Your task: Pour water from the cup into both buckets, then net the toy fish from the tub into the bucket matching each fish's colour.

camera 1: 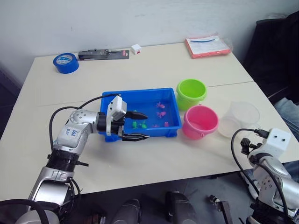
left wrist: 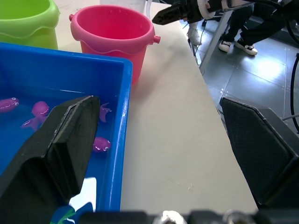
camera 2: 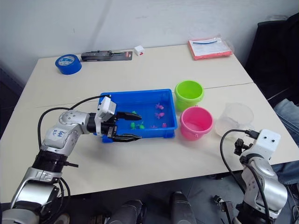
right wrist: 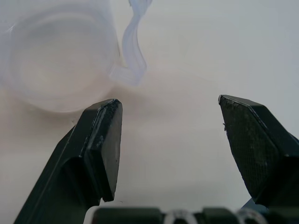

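Risk here: the left gripper (camera 1: 137,126), fingers spread and holding nothing, straddles the near rim of the tub (camera 1: 140,94) at frame centre, so a careless drop could knock the rim and slosh water. Right gripper (right wrist: 170,140) is splayed and empty too, with the cup (camera 1: 240,119) at right of frame just ahead, beyond its fingertips, untouched.

Glossy plastic tub (camera 1: 140,99) and buckets (camera 1: 190,91); clear, smooth plastic cup (camera 1: 239,119).
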